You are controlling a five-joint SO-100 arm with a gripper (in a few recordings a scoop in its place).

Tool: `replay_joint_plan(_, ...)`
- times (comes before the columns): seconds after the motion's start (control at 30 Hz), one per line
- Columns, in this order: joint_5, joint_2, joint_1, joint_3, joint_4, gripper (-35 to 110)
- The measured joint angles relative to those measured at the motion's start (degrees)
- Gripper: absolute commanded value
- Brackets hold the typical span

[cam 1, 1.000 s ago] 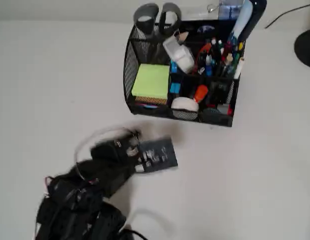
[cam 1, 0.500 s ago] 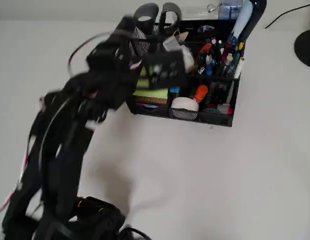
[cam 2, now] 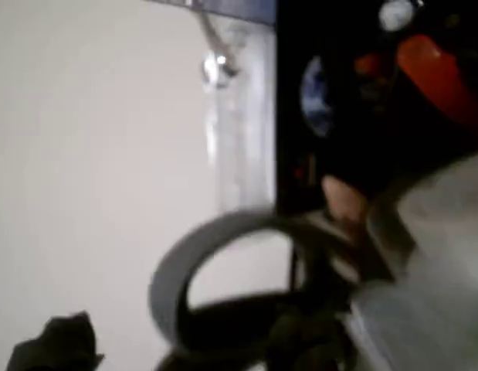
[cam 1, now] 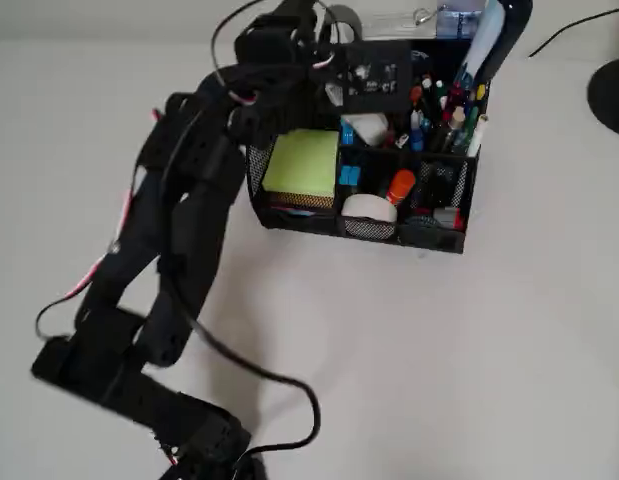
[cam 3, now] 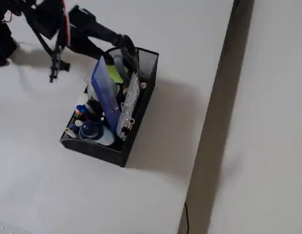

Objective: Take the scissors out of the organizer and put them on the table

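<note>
Overhead view: the scissors (cam 1: 341, 18) stand in the organizer's (cam 1: 429, 232) back-left corner on the desk (cam 1: 469, 340), loops up. The end effector (cam 1: 307, 30) is over them; I cannot tell its opening.

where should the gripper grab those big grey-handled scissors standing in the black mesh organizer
Probably by the grey oval finger loops, the part of the large scissors standing proud of the black wire-mesh organizer at its back corner; the blades are sunk inside. Come from above and lift straight up, since the mesh wall blocks a sideways pull.
</note>
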Motion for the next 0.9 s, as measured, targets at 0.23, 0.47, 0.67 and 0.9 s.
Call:
replay_joint_plan(0.23,1.67,-6.68,1.32,-8.96,0.0,23)
replay_joint_plan(0.47,3.87,-14.33,2.11,-19.51,2.2,0)
replay_joint_plan(0.67,5.36,-14.85,2.55,-22.24,3.96,0)
replay_joint_plan(0.9,6.68,-12.74,2.55,-22.15,5.98,0)
